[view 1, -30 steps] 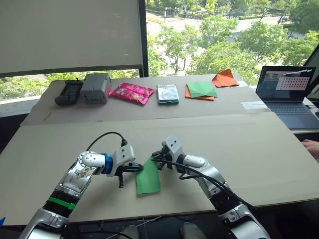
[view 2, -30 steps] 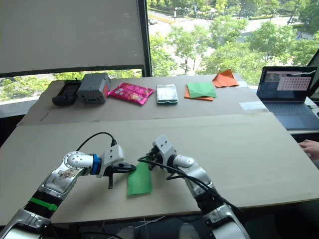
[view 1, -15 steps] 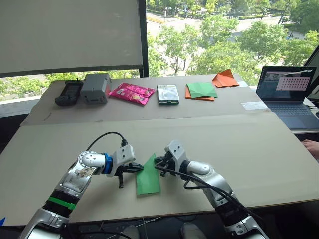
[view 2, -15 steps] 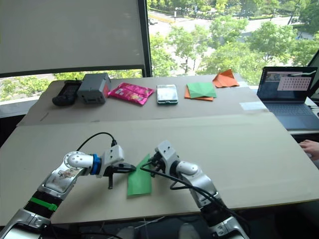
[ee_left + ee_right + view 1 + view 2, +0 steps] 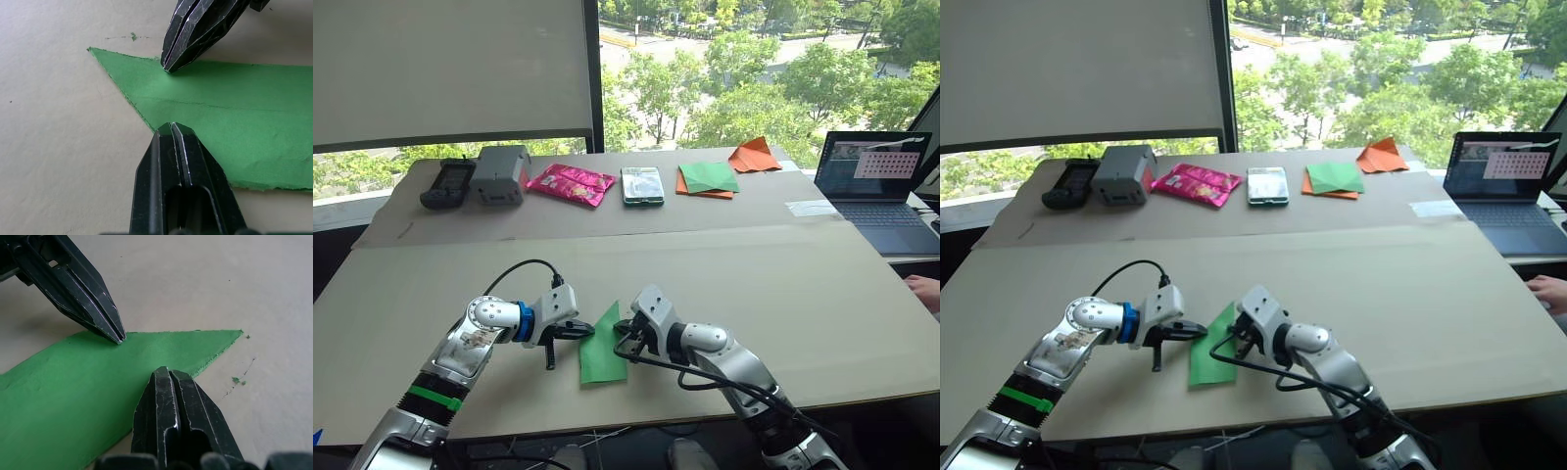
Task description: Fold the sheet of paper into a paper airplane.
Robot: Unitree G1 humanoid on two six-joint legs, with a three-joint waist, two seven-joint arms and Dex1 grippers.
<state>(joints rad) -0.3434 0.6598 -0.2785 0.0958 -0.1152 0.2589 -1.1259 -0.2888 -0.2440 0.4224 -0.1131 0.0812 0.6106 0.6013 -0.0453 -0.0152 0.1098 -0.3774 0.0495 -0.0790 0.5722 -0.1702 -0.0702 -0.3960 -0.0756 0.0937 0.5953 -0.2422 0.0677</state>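
Observation:
The sheet of paper [image 5: 603, 345] lies flat on the cardboard table top as a narrow bright green strip, its pointed end toward the far side. My left gripper [image 5: 586, 333] is shut, and its tip rests on the strip's left edge near the point [image 5: 171, 128]. My right gripper [image 5: 623, 342] is shut too, touching the paper from the opposite side [image 5: 164, 374]. In each wrist view the two black tips face each other across the green paper [image 5: 244, 122], a short way apart.
Along the far table stand a black device [image 5: 447, 181], a grey box [image 5: 501, 171], a pink packet [image 5: 572, 182], a small box with a clear lid, a green sheet on orange paper [image 5: 709, 177] and folded orange paper [image 5: 755, 155]. A laptop [image 5: 881, 186] and a person's hand [image 5: 925, 291] are at the right.
My right gripper has slid a little toward the near side along the paper's right edge, with its forearm dropping lower. The left gripper and the paper have stayed put.

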